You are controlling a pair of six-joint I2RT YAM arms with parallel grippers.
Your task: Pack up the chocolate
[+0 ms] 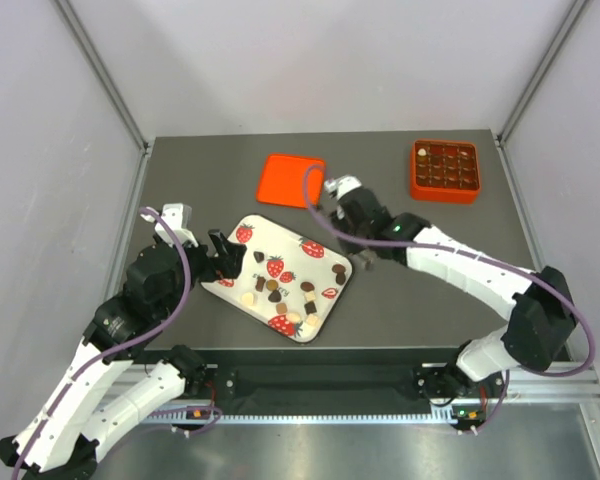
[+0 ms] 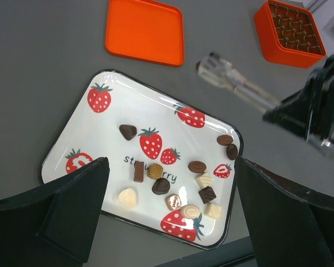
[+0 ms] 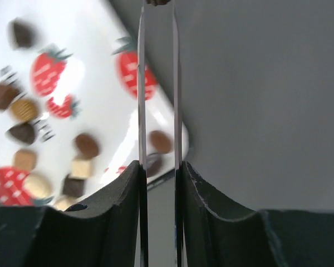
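Left jaws spread wide, tray of loose chocolate beneath them, right jaws pinching tweezers, tips over table beside tray.

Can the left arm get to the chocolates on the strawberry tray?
Probably yes. The left gripper hangs open over the white tray. The chocolates lie uncovered well below it and off to its right, and nothing sits in between.
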